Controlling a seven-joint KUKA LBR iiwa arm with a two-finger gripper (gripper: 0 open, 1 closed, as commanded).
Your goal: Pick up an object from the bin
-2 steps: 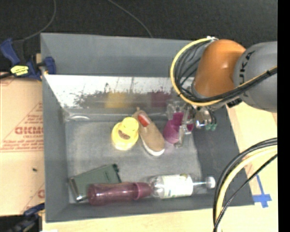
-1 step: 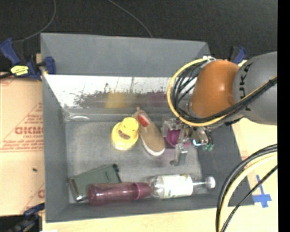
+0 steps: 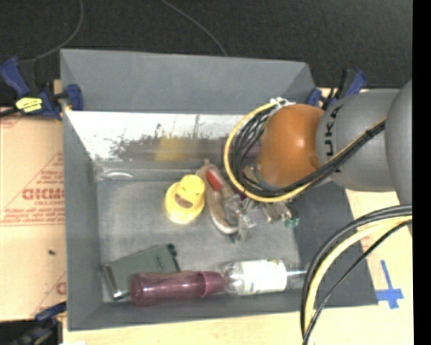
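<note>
looking down into the bin [image 3: 187, 85], you find the claw [image 3: 238, 220] low over a pale glossy oblong thing [image 3: 220, 214] near the middle, just right of the yellow toy [image 3: 184, 198]. its long axis runs from the far wall toward the near one, slightly tilted; you cannot tell which end is which. a red piece [image 3: 214, 180] lies at its far end, touching or overlapping it (it may be part of the same thing). the arm [image 3: 366, 142] comes in from the right, with cables [image 3: 233, 157] looped round its orange wrist cover [image 3: 287, 146] and the claw pointing down and a little left. you cannot tell whether the claw is released or clenched. count one of each: yellow toy, red piece, pale thing, dark green flat thing [image 3: 147, 261], maroon tube [image 3: 176, 286] and clear bottle with a white label [image 3: 262, 277]. the last two lie end to end along the near wall, long axes running left to right.
</note>
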